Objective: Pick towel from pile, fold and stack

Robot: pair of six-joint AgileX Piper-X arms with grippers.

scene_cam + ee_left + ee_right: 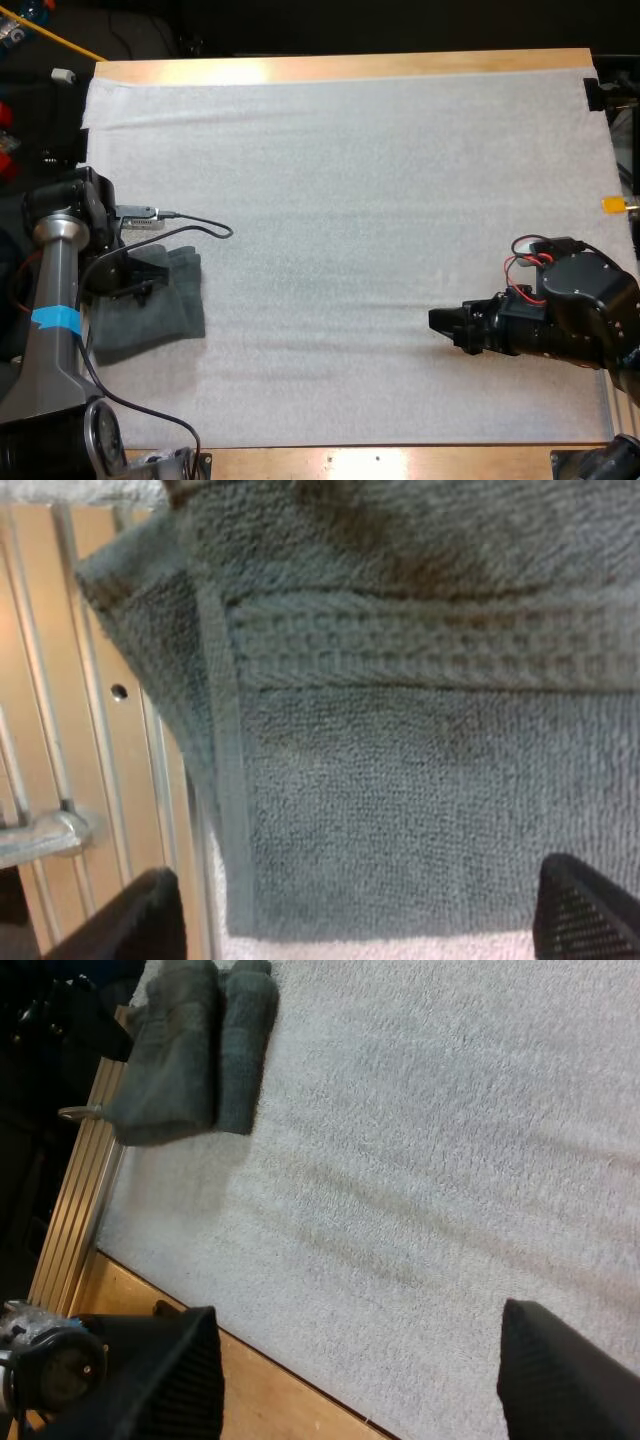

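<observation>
Not done yet by the look of it: folded towel (150,312) lying at the mat's (350,200) left edge, just under left end effector (365,912), spread open, gripping nothing. Right end effector (448,330) wide open too, empty, over bare mat. Probably going down to the towel with left next.

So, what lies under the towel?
The white mat shows along the edge of the towel, so the towel lies on that. Whatever its layers cover cannot be seen.
</observation>
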